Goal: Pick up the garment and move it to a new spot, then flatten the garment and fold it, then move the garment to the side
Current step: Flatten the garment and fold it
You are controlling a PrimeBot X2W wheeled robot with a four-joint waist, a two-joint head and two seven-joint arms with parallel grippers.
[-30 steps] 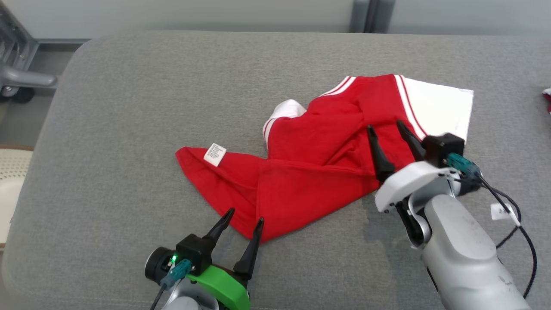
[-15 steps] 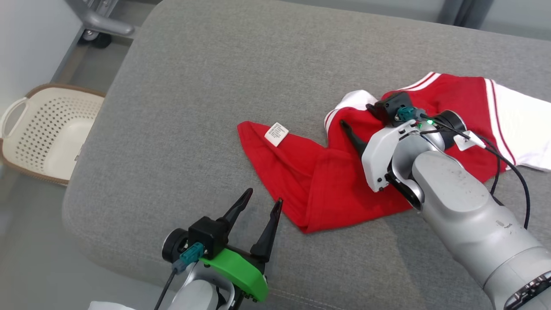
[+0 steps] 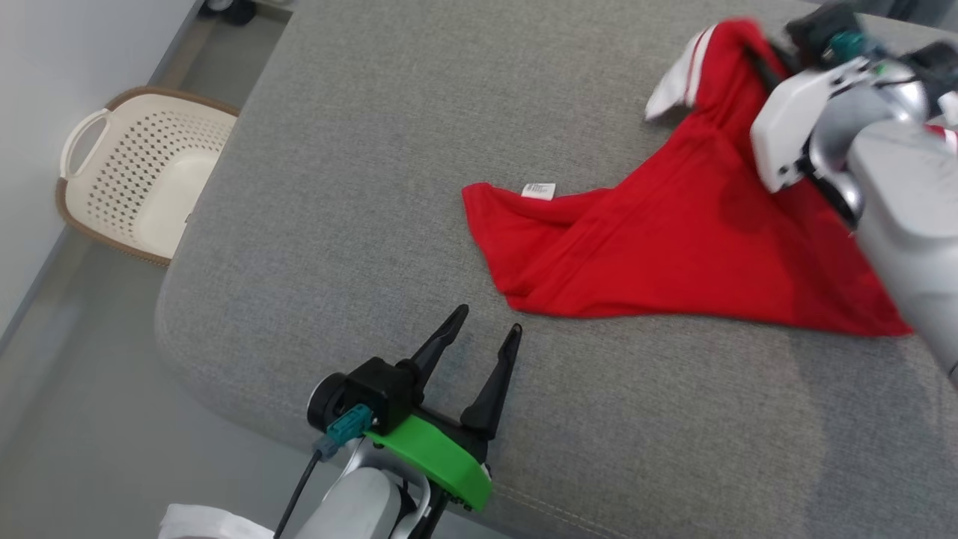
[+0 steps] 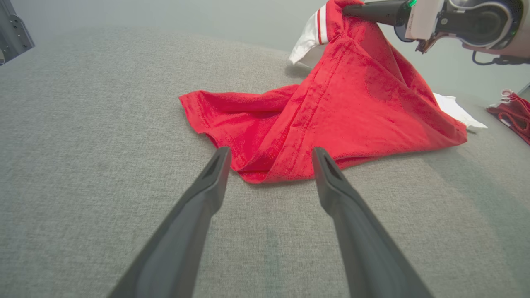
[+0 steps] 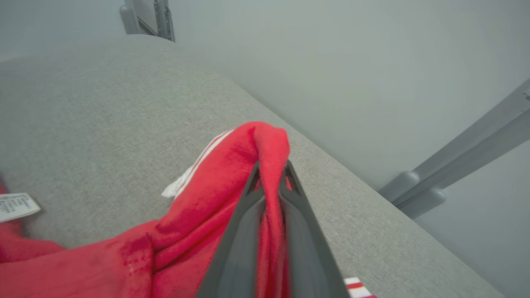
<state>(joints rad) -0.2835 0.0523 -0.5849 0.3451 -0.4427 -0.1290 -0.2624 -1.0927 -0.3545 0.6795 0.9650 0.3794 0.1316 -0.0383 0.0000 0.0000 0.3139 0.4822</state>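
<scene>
The right gripper (image 5: 271, 169) has its two dark fingers pressed together on a fold of the red garment (image 3: 673, 247), and the cloth bulges out above the fingertips. This pinched part, next to a white sleeve (image 3: 677, 82) with red stripes, is held up above the grey padded surface (image 3: 359, 135). From there the fabric hangs down in a slope like a tent, and its lower edge and one pointed corner lie on the surface. A small white label (image 3: 539, 190) sits on the fabric near that corner. The left gripper (image 3: 490, 320) is at the near edge of the surface with its fingers spread wide and nothing between them. Its tips point toward the closest edge of the garment and are just short of it, not touching. On the floor to the left of the padded surface stands a cream basket (image 3: 127, 180) with many holes and a brown rim. Far to the right, another red cloth (image 4: 513, 111) lies on the surface, well apart from the garment.
</scene>
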